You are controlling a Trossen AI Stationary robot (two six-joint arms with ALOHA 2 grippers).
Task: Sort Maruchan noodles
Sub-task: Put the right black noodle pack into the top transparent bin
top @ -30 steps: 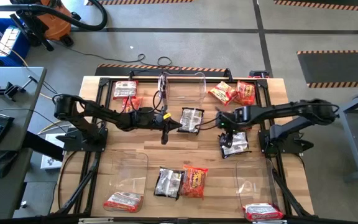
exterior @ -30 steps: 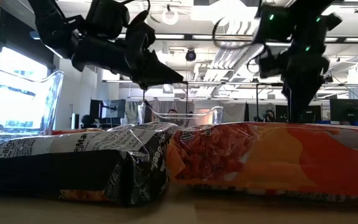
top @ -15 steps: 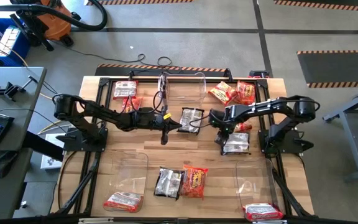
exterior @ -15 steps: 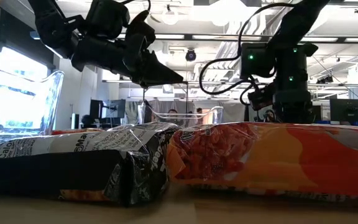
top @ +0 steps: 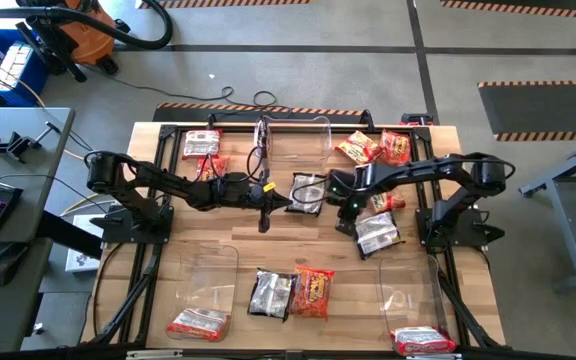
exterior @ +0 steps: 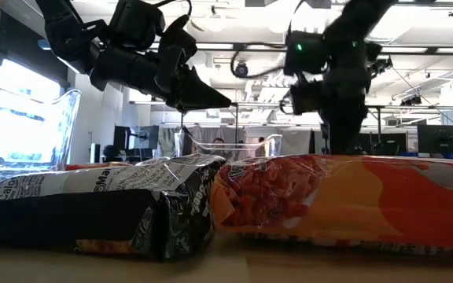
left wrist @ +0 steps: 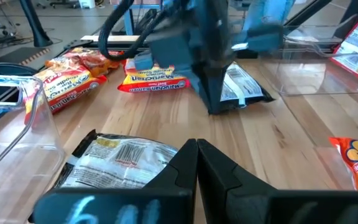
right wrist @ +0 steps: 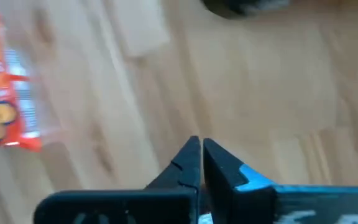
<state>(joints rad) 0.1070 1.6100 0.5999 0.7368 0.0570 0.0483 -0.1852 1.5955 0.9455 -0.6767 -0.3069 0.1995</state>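
L gripper [top: 264, 218] is kept parked w/ fingers pinched empty, dark packet [top: 308, 192] just beside its tips, while R gripper [top: 342, 222], fingers pressed together on nothing, has been swung off the silver packet [top: 378, 232], left unsorted beside them.

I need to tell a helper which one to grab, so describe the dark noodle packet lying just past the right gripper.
On the wooden table, look right of center, in front of the right gripper. The dark black-silver packet lies flat and tilted on bare wood. Its closest neighbours are orange-red; the other dark packets sit mid-table and near the front edge.
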